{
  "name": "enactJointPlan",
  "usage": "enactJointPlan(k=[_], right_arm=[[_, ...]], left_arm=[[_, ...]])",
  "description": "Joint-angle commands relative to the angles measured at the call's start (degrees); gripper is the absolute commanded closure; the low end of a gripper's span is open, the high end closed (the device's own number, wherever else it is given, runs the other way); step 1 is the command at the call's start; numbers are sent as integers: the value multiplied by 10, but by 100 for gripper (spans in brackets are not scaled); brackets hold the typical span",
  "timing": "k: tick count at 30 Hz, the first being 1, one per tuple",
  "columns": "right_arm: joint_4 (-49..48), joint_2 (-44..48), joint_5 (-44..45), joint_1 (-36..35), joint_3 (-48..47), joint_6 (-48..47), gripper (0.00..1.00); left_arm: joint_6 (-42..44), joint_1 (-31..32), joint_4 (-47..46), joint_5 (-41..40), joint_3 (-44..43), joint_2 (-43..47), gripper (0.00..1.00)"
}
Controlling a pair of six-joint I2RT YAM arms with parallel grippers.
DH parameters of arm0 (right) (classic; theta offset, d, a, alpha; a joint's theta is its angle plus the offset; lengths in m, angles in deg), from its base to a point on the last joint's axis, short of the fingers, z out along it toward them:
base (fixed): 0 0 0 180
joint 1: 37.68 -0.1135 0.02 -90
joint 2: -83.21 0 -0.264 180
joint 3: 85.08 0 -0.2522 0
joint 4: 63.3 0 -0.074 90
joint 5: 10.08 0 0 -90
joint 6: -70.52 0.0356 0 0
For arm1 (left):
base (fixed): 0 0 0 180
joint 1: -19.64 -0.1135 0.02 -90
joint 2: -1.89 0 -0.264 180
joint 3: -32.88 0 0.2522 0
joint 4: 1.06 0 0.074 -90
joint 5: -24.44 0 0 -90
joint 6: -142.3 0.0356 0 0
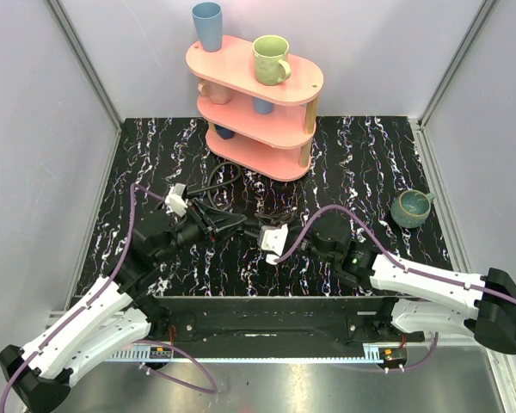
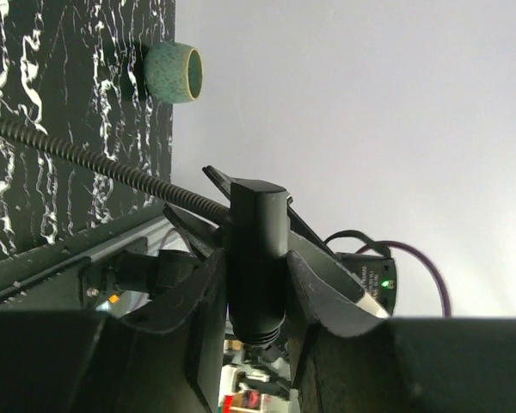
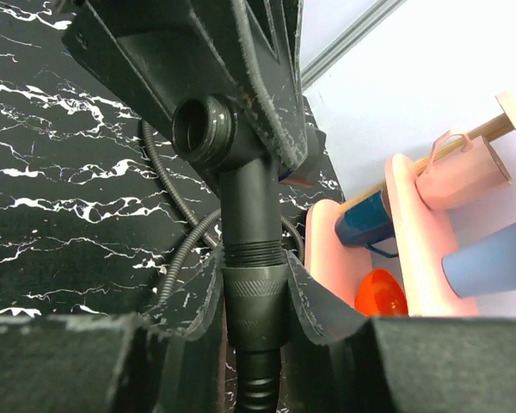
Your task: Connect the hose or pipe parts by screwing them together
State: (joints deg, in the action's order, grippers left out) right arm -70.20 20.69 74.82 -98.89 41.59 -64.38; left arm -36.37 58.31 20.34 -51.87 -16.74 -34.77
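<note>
In the left wrist view my left gripper [image 2: 256, 288] is shut on a black T-shaped pipe fitting [image 2: 258, 232], whose threaded end points away from the camera. A ribbed black hose [image 2: 77, 157] runs from the fitting across the marbled table. In the right wrist view my right gripper [image 3: 254, 292] is shut on the knurled hose nut [image 3: 254, 297]. The nut sits on the threaded neck of the same fitting [image 3: 241, 185], with bare thread showing above it. From above, the left gripper [image 1: 228, 228] and right gripper [image 1: 260, 232] meet tip to tip mid-table, in front of the hose loops [image 1: 217, 188].
A pink three-tier shelf [image 1: 305, 86] carrying cups stands at the back centre, just behind the hose loops. A green mug [image 1: 410, 208] sits on the table at the right. Grey walls enclose the table on three sides.
</note>
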Motion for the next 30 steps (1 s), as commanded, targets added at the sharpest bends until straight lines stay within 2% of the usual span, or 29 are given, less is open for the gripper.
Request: enactJointPlan(k=[1, 5, 8, 9, 11, 12, 14, 15, 17, 18, 20, 21, 25, 28, 29, 30], right_arm=[[9, 6, -6, -7, -38, 28, 100], [60, -5, -43, -7, -85, 63, 100], [107, -13, -83, 5, -113, 88, 100], [124, -13, -112, 12, -117, 95, 100], [128, -12, -136, 32, -118, 118, 100], [131, -9, -161, 38, -116, 129, 100], [134, -11, -190, 57, -111, 139, 100], [135, -13, -215, 62, -111, 145, 100], [141, -22, -242, 76, -109, 148, 100], [141, -23, -267, 82, -107, 153, 100], [141, -30, -308, 100, -99, 159, 100], [142, -30, -323, 104, -97, 167, 100], [156, -39, -381, 125, -102, 185, 100], [171, -46, -367, 129, -105, 196, 100], [169, -47, -338, 129, -104, 202, 100], [165, -47, -321, 130, -101, 213, 98]], left_arm=[[162, 2, -107, 62, -40, -24, 100], [381, 3, -129, 131, -62, -79, 100], [538, 3, -148, 196, -60, -83, 100], [611, 3, -135, 215, -62, -81, 100], [688, 4, -113, 240, -65, -75, 100], [767, 4, -84, 271, -71, -75, 100], [852, 4, -55, 308, -72, -75, 100], [929, 4, -38, 350, -69, -75, 100], [990, 4, -25, 396, -67, -81, 100], [1057, 4, 9, 429, -70, -85, 100], [1125, 4, 76, 457, -76, -102, 100], [1202, 4, 104, 475, -88, -110, 100], [1332, 4, 220, 453, -127, -173, 100], [1352, 10, 230, 427, -133, -187, 100], [1352, 9, 216, 423, -131, -186, 100], [1325, 10, 199, 412, -122, -184, 100]])
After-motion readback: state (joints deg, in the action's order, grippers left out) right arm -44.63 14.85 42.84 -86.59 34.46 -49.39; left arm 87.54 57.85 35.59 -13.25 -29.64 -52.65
